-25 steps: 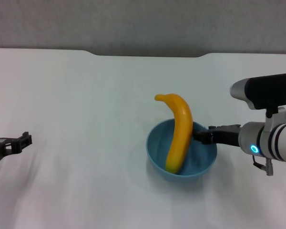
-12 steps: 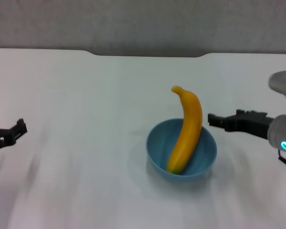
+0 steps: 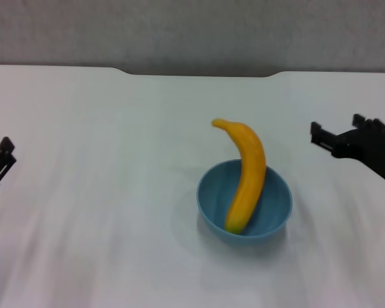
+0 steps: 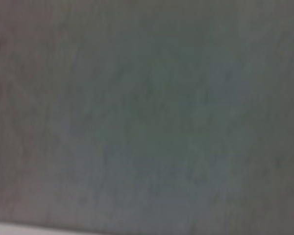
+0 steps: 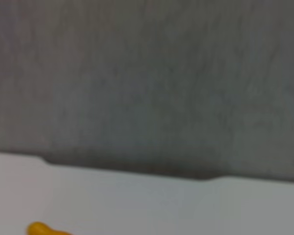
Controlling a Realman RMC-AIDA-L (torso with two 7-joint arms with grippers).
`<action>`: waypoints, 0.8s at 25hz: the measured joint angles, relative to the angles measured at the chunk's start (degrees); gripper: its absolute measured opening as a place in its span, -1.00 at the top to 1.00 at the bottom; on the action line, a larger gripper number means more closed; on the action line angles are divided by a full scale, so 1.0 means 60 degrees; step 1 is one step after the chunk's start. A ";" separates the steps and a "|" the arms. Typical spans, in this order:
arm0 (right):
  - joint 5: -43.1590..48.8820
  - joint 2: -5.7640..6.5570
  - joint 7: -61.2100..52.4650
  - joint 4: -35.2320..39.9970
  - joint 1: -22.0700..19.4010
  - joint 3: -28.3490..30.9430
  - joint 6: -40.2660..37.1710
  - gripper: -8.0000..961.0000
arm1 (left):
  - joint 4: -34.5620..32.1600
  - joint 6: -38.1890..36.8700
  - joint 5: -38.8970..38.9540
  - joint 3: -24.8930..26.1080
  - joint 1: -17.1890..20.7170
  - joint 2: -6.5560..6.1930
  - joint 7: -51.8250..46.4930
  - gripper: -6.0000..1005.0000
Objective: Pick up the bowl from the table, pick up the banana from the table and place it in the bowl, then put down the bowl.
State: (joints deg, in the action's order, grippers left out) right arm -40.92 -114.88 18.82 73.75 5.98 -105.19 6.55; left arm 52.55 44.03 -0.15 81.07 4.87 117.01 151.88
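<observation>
The right gripper was spread open and held nothing, hanging well to the right of the bowl. Half a second before, it had been nearer the bowl. The left gripper, apparently parted and empty, had retreated to the far left. The banana leaned in the bowl, which sat on the table between them

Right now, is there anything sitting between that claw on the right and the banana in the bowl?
Nothing visible. Only bare table lies between the right gripper and the banana, which leans in the bowl. The left gripper sits far off.
</observation>
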 joint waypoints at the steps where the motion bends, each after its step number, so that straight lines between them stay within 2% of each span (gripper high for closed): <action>1: -0.0003 0.0006 0.0054 -0.0271 -0.0140 -0.0409 -0.1081 -0.87 | -0.0546 0.0727 0.0085 0.0020 -0.0146 0.0004 0.0063 -0.78; 2: -0.0003 0.0006 0.0054 -0.0271 -0.0140 -0.0409 -0.1081 -0.87 | -0.1201 0.1485 0.0206 0.0039 -0.0360 0.0010 0.0190 -0.78; 6: -0.0006 0.0010 0.0065 -0.1085 -0.0263 -0.1388 -0.3818 -0.86 | -0.2983 0.3287 0.0631 -0.0005 -0.1080 0.0041 0.0803 -0.78; 11: 0.0043 -0.0008 -0.0002 -0.3438 -0.0023 -0.3069 -0.8874 -0.86 | -0.4165 0.4203 0.0907 -0.0102 -0.1730 0.0108 0.1451 -0.78; 14: 0.0046 -0.0033 -0.0048 -0.4528 0.0243 -0.3747 -1.0991 -0.86 | -0.4437 0.4245 0.0963 -0.0110 -0.1920 0.0113 0.1491 -0.78; 16: 0.0028 -0.0052 -0.0055 -0.4943 0.0341 -0.3993 -1.1624 -0.86 | -0.4611 0.4258 0.0972 -0.0116 -0.2061 0.0112 0.1494 -0.78; 20: -0.0011 -0.0104 -0.0274 -0.5507 0.0419 -0.4204 -1.1791 -0.86 | -0.5069 0.4203 0.0978 -0.0110 -0.2280 0.0105 0.1508 -0.77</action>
State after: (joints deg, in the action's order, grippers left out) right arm -40.99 -115.50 17.17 40.70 8.49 -130.41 -64.20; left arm 22.14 69.25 5.72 80.41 -8.81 117.64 160.93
